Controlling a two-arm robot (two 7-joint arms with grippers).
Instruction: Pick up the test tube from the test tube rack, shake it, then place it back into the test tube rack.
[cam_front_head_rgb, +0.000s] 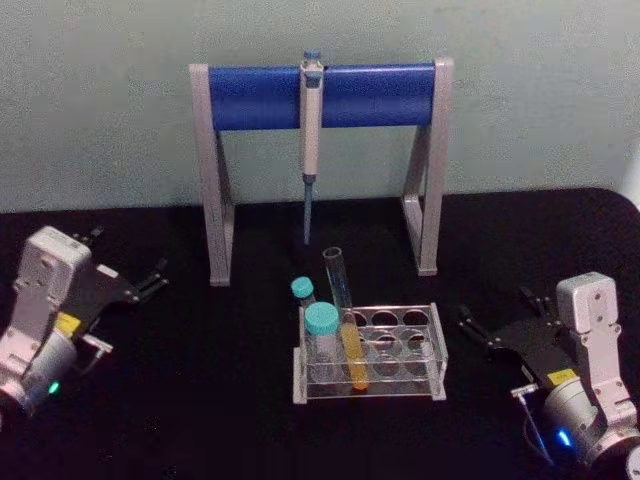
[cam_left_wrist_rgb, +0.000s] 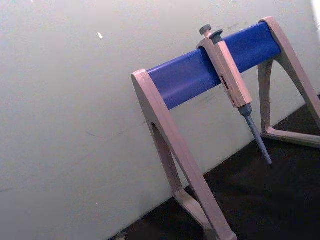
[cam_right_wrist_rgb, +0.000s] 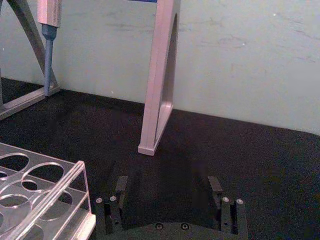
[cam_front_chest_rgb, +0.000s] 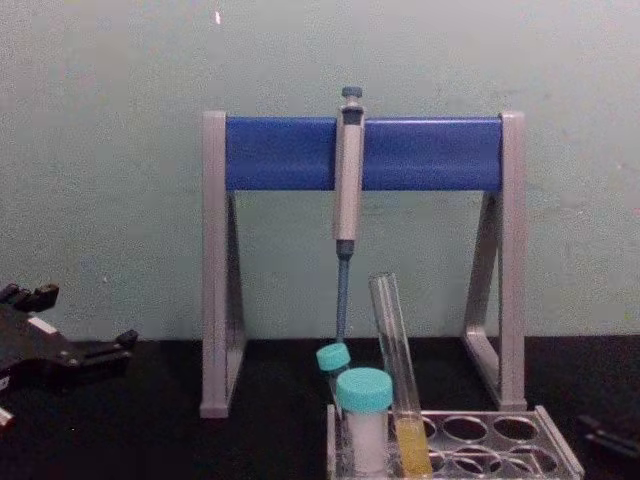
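Glass test tube (cam_front_head_rgb: 345, 325) tilted in test tube rack (cam_front_head_rgb: 437, 350); no legible writing.

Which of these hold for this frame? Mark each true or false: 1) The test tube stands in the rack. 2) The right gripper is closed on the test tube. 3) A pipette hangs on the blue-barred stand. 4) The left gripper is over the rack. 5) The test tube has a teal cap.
1) True: the test tube stands tilted in the test tube rack.
2) False: the right gripper is open, apart from the tube, right of the rack.
3) True: the pipette hangs on the stand.
4) False: the left gripper sits far left on the table, open.
5) False: it is uncapped; two other tubes have teal caps.
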